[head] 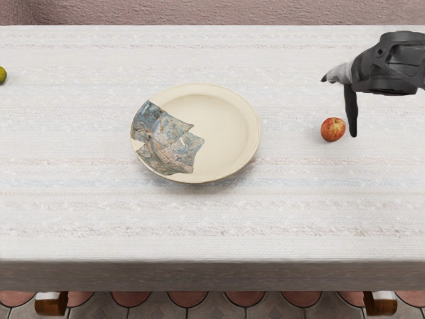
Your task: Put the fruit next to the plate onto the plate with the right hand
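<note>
ana: Tablecloth (pixel 212 226) at the near edge is bare, nothing on it up front. Where's the fruit?

raj: Apple (pixel 333 129) sits on the cloth, right of the plate (pixel 232 126) and well apart from it. Right hand (pixel 384 66) hovers just above and to the right of it, fingers spread, holding nothing. One finger (pixel 350 113) hangs down beside the apple's right side. Can't tell from this angle if it touches.

ana: Handling?

raj: I'd judge it small, light, rigid and round, with smooth skin. It could roll if nudged sideways and slip under a shallow pinch. Best bet is to come down over the top and close thumb and fingers on opposite sides at the widest part.

ana: Anything in the way?

raj: Path from apple to plate is open cloth. Crumpled grey-blue wad (pixel 166 141), maybe foil or a wrapper, covers the plate's left part and overhangs the rim a bit. The right half of the plate is bare, so I'd drop there. Small green-yellow thing (pixel 2 74) at the far left edge is well apart and irrelevant. Left arm isn't visible.
</note>
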Available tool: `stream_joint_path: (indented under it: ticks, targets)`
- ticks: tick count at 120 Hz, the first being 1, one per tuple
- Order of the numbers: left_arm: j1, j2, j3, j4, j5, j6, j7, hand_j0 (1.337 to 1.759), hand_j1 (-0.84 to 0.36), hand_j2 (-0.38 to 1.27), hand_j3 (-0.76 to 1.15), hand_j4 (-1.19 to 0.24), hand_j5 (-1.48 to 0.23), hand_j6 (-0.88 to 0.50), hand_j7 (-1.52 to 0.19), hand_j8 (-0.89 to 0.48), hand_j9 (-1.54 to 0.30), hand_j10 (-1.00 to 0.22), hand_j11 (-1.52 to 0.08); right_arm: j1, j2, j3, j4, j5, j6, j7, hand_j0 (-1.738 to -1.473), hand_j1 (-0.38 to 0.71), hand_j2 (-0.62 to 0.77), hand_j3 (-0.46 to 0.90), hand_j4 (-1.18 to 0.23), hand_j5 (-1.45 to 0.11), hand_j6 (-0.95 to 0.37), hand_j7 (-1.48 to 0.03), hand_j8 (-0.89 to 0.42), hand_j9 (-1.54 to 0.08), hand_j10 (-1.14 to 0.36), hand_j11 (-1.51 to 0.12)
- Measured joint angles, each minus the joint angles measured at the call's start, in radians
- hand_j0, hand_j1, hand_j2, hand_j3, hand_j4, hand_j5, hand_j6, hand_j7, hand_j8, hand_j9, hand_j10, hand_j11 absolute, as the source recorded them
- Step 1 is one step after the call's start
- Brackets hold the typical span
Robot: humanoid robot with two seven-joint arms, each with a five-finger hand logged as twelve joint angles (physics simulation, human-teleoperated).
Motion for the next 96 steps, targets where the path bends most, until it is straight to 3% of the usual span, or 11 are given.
stream_joint_path:
  ticks: [30,44,64,96]
  targets:
    - [-0.002,0.0,0.0,-0.001,0.0,0.001,0.0,1.658,0.35,0.0,0.0,0.0,0.0,0.0,0.0,0.0,0.0,0.0,0.0,-0.131,-0.03,-0.059,0.066,-0.007,-0.33,0.0,-1.658,-0.35,0.0,0.0,0.0,0.0,0.0,0.0,0.0,0.0,0.0,0.0]
    - [-0.009,0.0,0.0,-0.001,0.0,0.001,0.0,1.658,0.35,0.0,0.0,0.0,0.0,0.0,0.0,0.0,0.0,0.0,0.0,-0.204,-0.032,-0.029,0.071,-0.004,-0.459,0.0,-1.658,-0.28,-0.01,0.0,-0.06,-0.08,-0.06,-0.07,-0.06,-0.08,-0.06,-0.07]
    - [-0.014,0.0,0.0,-0.002,0.0,0.001,0.0,1.658,0.35,0.0,0.0,0.0,0.0,0.0,0.0,0.0,0.0,0.0,0.0,-0.249,-0.037,0.021,0.072,-0.007,-0.512,0.0,-1.658,-0.21,-0.02,0.0,-0.12,-0.15,-0.12,-0.15,-0.12,-0.15,-0.12,-0.15]
    - [-0.016,0.0,0.0,0.0,0.0,0.001,0.0,1.658,0.35,0.0,0.0,0.0,0.0,0.0,0.0,0.0,0.0,0.0,0.0,-0.251,-0.027,0.034,0.067,-0.009,-0.525,0.0,-1.658,-0.11,-0.04,0.0,-0.2,-0.26,-0.2,-0.26,-0.2,-0.26,-0.2,-0.26]
